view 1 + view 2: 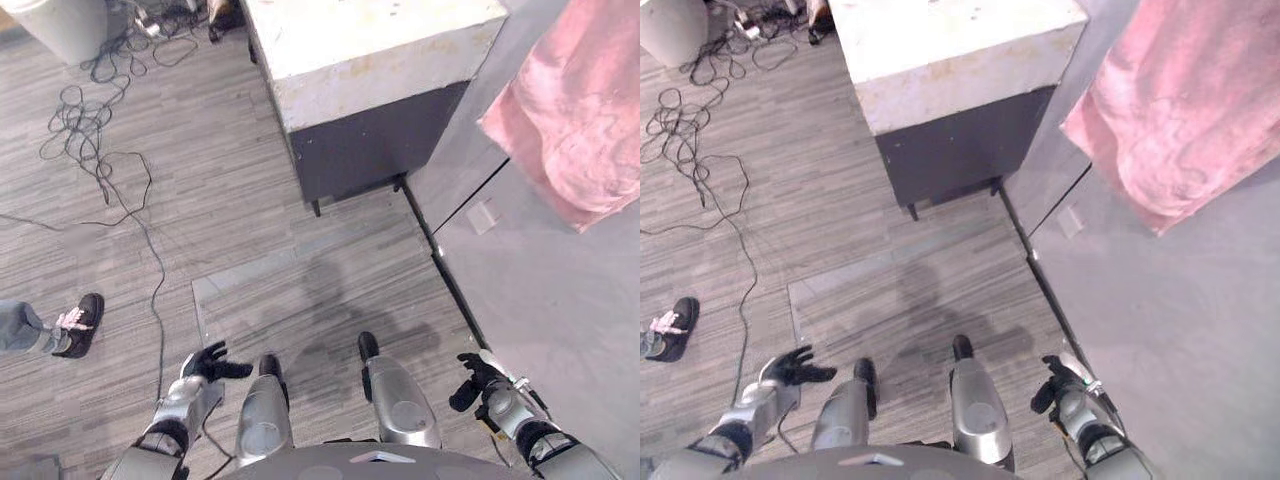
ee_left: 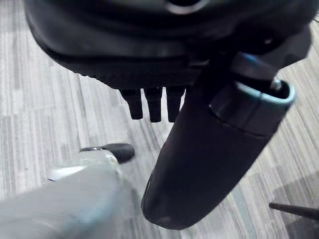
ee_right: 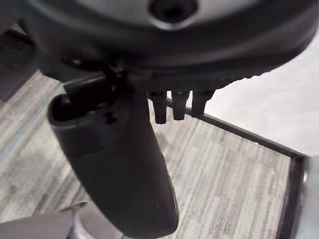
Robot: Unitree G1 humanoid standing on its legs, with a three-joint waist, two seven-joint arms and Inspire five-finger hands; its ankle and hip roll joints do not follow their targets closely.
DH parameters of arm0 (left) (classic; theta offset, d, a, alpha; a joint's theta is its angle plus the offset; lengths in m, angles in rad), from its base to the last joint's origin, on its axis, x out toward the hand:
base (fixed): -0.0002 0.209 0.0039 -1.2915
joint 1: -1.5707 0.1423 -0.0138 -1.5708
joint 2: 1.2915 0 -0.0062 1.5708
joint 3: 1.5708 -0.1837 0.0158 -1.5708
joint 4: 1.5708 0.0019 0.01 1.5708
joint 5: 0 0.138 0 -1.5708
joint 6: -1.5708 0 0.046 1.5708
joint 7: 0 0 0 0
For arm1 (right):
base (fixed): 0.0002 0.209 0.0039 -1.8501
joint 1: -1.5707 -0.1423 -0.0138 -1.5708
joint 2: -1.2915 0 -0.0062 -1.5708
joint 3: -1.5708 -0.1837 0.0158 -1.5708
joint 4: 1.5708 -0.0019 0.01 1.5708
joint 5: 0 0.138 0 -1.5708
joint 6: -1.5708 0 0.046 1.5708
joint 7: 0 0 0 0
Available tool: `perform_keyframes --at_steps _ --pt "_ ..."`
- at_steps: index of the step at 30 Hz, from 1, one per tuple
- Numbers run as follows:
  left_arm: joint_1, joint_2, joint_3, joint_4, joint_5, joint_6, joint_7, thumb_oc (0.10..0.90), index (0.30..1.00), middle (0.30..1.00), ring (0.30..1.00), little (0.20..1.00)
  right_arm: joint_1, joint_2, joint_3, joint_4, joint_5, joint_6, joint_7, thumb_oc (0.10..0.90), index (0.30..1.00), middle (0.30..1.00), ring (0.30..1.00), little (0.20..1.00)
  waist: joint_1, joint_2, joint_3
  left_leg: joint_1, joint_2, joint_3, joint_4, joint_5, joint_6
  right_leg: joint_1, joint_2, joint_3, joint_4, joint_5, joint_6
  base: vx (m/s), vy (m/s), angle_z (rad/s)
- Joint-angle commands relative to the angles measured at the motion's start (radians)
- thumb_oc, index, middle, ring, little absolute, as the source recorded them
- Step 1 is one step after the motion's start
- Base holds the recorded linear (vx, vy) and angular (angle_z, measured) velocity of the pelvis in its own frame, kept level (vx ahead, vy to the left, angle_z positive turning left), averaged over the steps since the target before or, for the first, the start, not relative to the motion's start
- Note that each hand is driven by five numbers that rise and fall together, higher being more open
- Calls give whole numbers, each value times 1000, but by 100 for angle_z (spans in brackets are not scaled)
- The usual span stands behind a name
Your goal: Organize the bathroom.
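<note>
A pink towel (image 1: 575, 120) hangs at the upper right against a grey wall (image 1: 560, 310). A cabinet (image 1: 370, 50) with a pale stone top and a dark base stands ahead on the wood-look floor. My left hand (image 1: 205, 362) hangs low at the lower left, fingers stretched out and holding nothing. In its wrist view the left hand (image 2: 214, 159) has floor and my own leg past it. My right hand (image 1: 475, 380) hangs low at the lower right beside the wall, fingers relaxed and empty. The right hand (image 3: 119, 164) also shows floor and the wall's dark base strip beyond it.
A person's dark shoe (image 1: 80, 325) and trouser leg stand at the left edge. Loose cables (image 1: 90, 120) trail over the floor at the upper left, near a pale bin (image 1: 60, 25). A dark base strip (image 1: 450, 270) runs along the foot of the wall.
</note>
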Motion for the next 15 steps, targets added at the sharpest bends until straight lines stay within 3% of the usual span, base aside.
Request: perform_keyframes --at_steps 1,7,11,13,15 --pt "30 41 -8 -38 29 -9 24 800 900 900 900 900 45 -17 17 -44 -15 -27 15 800 900 900 900 900 14 -17 5 29 -48 60 47 -53 61 -18 -94 69 -11 47 85 -21 197 25" --pt "65 83 10 -44 22 -12 0 800 900 900 900 900 48 -33 2 -106 17 -1 28 800 900 900 900 900 40 -27 20 22 -69 110 88 -93 59 31 -174 57 -62 82 119 2 187 3" --pt "102 89 31 -56 39 5 -24 800 900 900 900 900 81 -43 -32 -127 23 18 28 800 900 900 900 900 55 -33 6 33 -96 116 96 -118 73 60 -216 62 -91 127 120 58 273 -2" --pt "122 88 38 -59 57 12 -38 800 900 900 900 900 105 -48 -44 -122 -25 -7 39 800 900 900 900 900 71 -41 -1 52 -128 121 75 -134 88 35 -256 53 -71 247 118 76 314 -16" --pt "135 86 45 -71 74 20 -40 800 900 900 900 900 116 -51 -44 -122 -60 -33 52 800 900 900 900 900 85 -43 -1 79 -124 160 61 -137 95 19 -282 4 -28 283 118 81 221 -31"
